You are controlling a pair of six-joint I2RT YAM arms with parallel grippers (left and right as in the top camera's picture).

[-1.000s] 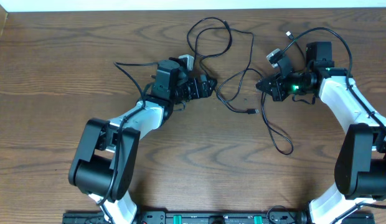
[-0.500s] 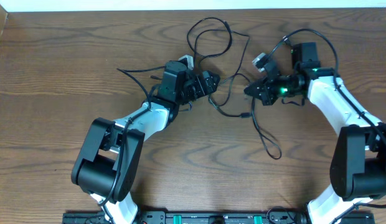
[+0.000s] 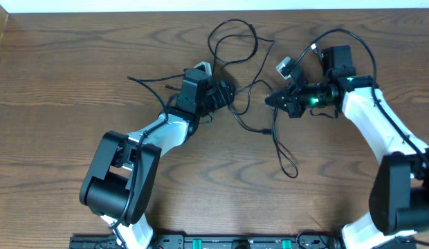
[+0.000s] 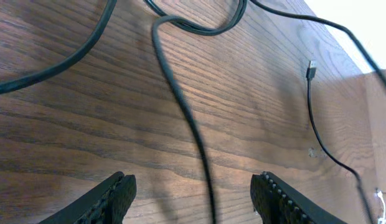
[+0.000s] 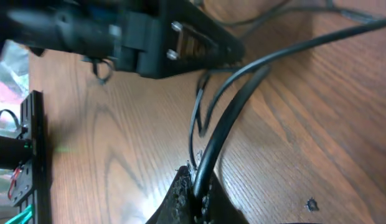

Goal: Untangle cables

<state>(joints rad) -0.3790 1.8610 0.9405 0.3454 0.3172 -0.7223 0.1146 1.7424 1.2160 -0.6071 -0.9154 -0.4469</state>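
Desk: brown wood grain, carrying only the cables and the two arms.
Cables: thin black cords. Their crossings sit just right of the left tool, one wide loop lies beyond the left tool toward the far edge, and a long tail curls well off to its right, toward the near edge.
Plug: small metal end lying flat on the desk, ahead and right of the left tool, apart from it.
Step in hand: probably taking one strand at the crossings while the other arm anchors its own strand, so the two can be drawn apart.
Doing it well: centre the strand between the pads before pinching. Take that strand alone, not its neighbour. Then draw it away from the anchor slowly and low over the desk, watching that the far loop slackens rather than cinches into a knot.
Left tool: jaws stand partly apart. One strand runs down the gap between them, and neither pad appears to touch it.
Right tool: to the right of the left tool and facing it, pinched tight on a cord that rises out of the pinch.
Unclear: whether both tools are working the same cord.
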